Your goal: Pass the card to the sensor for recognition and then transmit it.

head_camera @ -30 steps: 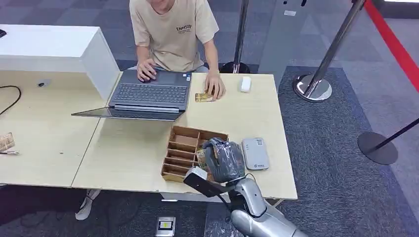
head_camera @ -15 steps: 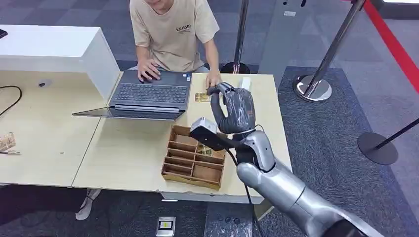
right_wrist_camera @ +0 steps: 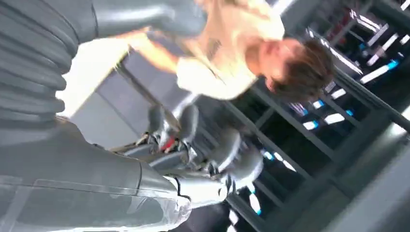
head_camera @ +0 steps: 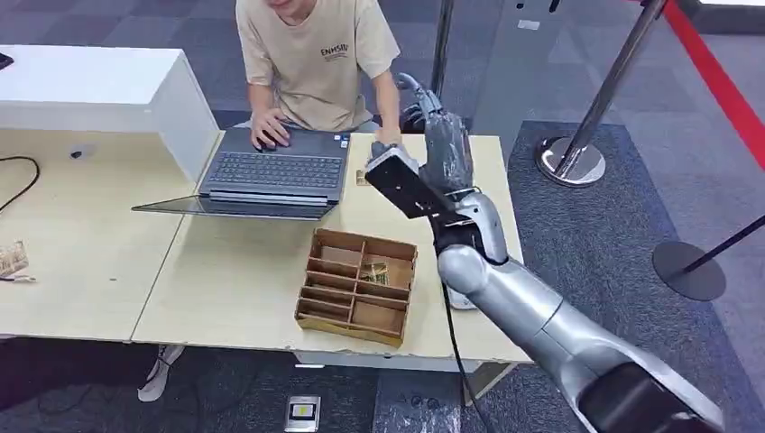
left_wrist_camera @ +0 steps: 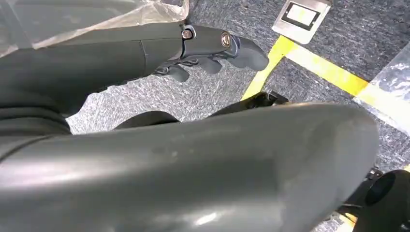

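My right hand is raised high over the far edge of the table, fingers stretched up towards the person; I see no card in it. The right wrist view is blurred; the fingers there are apart, with the person beyond them. One patterned card lies in a compartment of the wooden divider box. Another card lies on the table by the person's hand, half hidden by my wrist. My forearm covers the white card sensor. My left hand hangs over the floor, holding nothing.
An open laptop sits in front of the person, one of whose hands is on it. A white raised counter stands at the far left. Barrier posts stand right of the table.
My right hand rose from the divider box beside the sensor and swung up and away, over the table's far edge towards the person. The person's hand left the card on the table.
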Controlling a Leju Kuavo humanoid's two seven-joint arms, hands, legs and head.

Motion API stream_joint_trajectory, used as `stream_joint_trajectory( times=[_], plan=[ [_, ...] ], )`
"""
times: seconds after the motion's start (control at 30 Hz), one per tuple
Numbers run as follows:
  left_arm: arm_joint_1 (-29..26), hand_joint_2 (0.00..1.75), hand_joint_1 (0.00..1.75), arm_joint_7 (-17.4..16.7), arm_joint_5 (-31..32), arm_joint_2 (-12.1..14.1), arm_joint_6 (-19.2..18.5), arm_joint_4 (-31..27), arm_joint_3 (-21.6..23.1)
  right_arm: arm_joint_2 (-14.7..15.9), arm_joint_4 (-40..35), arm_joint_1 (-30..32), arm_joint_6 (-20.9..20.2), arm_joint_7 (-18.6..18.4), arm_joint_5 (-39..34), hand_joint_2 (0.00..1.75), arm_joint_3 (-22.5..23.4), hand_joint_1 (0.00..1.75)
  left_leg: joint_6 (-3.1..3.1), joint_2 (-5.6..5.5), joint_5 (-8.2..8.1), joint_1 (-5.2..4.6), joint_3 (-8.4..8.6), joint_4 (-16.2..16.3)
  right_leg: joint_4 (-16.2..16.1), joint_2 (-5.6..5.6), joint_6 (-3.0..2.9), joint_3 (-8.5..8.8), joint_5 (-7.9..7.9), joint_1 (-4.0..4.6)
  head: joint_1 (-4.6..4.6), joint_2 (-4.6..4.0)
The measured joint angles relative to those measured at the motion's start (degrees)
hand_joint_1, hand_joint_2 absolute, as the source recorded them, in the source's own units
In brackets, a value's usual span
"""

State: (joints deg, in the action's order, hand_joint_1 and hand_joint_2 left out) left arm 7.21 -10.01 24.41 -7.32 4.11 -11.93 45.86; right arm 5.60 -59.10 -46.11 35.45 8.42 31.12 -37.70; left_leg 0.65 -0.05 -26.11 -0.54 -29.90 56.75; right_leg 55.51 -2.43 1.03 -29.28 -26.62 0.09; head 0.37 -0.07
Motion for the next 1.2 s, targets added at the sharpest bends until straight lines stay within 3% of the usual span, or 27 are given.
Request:
stream_joint_trajectory(
  times=[0.23, 0.4, 0.43, 0.87, 1.2],
  plan=[
    [-0.2, 0.00, 0.00, 0.0, -0.9, 0.0, 0.9, 0.0, 0.0, 1.1, -4.4, 5.9, -6.1, 1.3, -14.8, 0.00, 3.5, 0.00, 0.00, 0.00, 0.00, 0.00, 0.01, 0.0, 0.0, 0.00, 0.00, 0.00, 0.00, 0.00, 0.00, 0.00],
    [-0.5, 0.00, 0.00, -0.3, -1.8, 0.1, 1.9, 0.0, 0.0, 2.3, -9.4, 10.3, -6.6, 0.6, -18.7, 0.00, 5.9, 0.00, 0.00, 0.00, 0.00, 0.00, 0.01, 0.0, 0.0, 0.00, 0.00, 0.00, 0.00, 0.00, -0.02, 0.00],
    [-0.5, 0.00, 0.00, -0.3, -1.8, 0.1, 2.0, 0.0, 0.0, 2.6, -10.4, 11.1, -6.5, 0.2, -19.1, 1.75, 6.4, 0.00, 0.00, 0.00, 0.00, 0.00, 0.01, 0.0, 0.0, 0.00, 0.00, 0.00, 0.00, 0.00, 0.00, 0.00],
    [-0.8, 0.00, 0.00, -0.4, -2.5, 0.2, 3.1, 0.0, 0.0, 5.0, -16.2, 18.3, -6.4, -2.2, -15.5, 1.75, 8.9, 0.00, 0.00, 0.00, 0.00, 0.00, 0.00, 0.0, 0.0, 0.00, 0.00, 0.01, 0.00, 0.00, 0.00, 0.00],
    [-0.8, 0.00, 0.00, -0.8, -2.6, 0.3, 3.3, 0.0, 0.0, 6.2, -14.6, 21.4, -0.8, -10.9, 12.1, 1.75, 7.6, 0.00, 0.00, 0.00, 0.00, 0.00, -0.01, 0.0, 0.0, 0.00, 0.00, 0.00, 0.00, 0.00, 0.00, 0.00]
  ],
)
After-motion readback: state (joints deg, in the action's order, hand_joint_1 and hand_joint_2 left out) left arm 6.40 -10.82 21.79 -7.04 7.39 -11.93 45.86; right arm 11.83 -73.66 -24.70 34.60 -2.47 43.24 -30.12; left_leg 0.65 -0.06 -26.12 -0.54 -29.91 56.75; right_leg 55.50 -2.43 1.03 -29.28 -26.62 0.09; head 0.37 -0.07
